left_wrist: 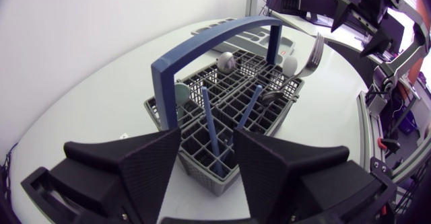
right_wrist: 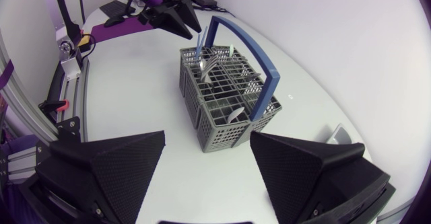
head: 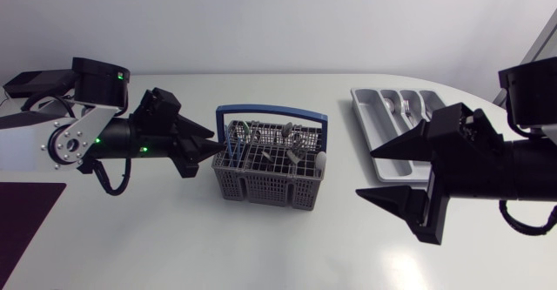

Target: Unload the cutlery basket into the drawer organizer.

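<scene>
Basket (head: 261, 188) at frame centre, holding cutlery (head: 261, 146); organizer (head: 370, 120) at upper right. Left gripper (head: 216, 144) open at the basket's left edge. Right gripper (head: 370, 175) spread wide, right of basket.

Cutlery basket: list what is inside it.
Inside the cutlery basket stand two blue-handled utensils, spoons bowl-up and a fork tines-up. Its grid walls hide the blue pieces' working ends and anything lying lower.
</scene>
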`<state>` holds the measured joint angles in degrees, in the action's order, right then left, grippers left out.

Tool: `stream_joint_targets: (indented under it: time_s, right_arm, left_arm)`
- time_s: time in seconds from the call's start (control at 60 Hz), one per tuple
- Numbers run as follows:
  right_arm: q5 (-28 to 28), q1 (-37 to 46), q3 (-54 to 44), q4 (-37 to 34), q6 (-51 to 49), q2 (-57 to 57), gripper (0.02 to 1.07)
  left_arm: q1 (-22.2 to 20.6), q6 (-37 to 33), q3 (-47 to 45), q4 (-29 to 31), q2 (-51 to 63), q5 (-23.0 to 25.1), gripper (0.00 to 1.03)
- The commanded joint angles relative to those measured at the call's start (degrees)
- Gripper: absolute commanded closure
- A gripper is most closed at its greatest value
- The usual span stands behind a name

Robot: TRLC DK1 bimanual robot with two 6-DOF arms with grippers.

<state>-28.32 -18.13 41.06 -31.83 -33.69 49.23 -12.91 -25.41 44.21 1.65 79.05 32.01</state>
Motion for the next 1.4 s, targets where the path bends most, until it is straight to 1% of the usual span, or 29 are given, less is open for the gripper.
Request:
stream_joint_targets:
  time_s: [0.0,0.1,0.25,0.4,0.517,0.55,0.617,0.667,0.783,0.867,0.967,1.0,1.383]
  right_arm:
    - [0.7,-0.9,-2.2,-0.9,1.9,-1.2,0.16]
    - [1.5,-2.0,-3.3,-0.9,2.7,-2.1,0.16]
    - [3.2,-3.8,-4.3,-0.8,3.7,-3.6,0.16]
    - [3.6,-4.2,-5.1,-1.0,4.2,-4.8,0.16]
    - [3.7,-4.2,-5.7,-1.3,4.2,-5.8,0.16]
    - [4.0,-4.5,-5.9,-1.4,4.2,-6.2,0.16]
    - [4.4,-4.7,-6.2,-1.4,4.3,-6.7,0.16]
    - [4.5,-4.8,-6.3,-1.5,4.3,-6.9,0.16]
    - [4.5,-4.8,-6.7,-1.6,4.4,-7.4,0.16]
    - [4.5,-5.0,-7.0,-1.4,4.6,-7.6,0.16]
    - [4.5,-5.2,-7.7,-0.9,4.8,-7.6,0.16]
    - [4.5,-5.2,-7.8,-0.9,4.8,-7.6,0.16]
    - [4.7,-5.6,-7.9,-0.9,4.8,-7.8,0.16]
  left_arm:
    - [-0.6,3.2,1.7,-1.2,1.3,-0.7,0.63]
    - [-0.9,4.4,2.5,-1.5,2.3,-2.1,0.63]
    - [-1.7,6.5,3.3,-2.4,3.1,-2.6,0.63]
    - [-3.4,7.4,4.5,-2.4,4.1,-3.4,0.63]
    - [-4.7,7.9,5.0,-2.8,5.2,-5.3,0.63]
    - [-5.1,8.0,5.4,-2.8,5.7,-5.8,0.69]
    - [-5.6,8.6,5.6,-2.9,6.3,-6.7,0.7]
    - [-5.8,9.5,6.2,-2.9,7.0,-7.1,0.73]
    - [-5.3,12.2,7.7,-1.1,8.1,-7.0,0.81]
    - [-5.0,12.7,8.1,-0.4,8.1,-7.0,0.87]
    - [-5.2,12.8,8.6,1.1,8.2,-7.0,0.91]
    - [-5.3,12.9,8.8,1.6,8.1,-6.8,0.95]
    - [-5.5,12.8,11.3,6.9,3.9,-6.2,0.96]
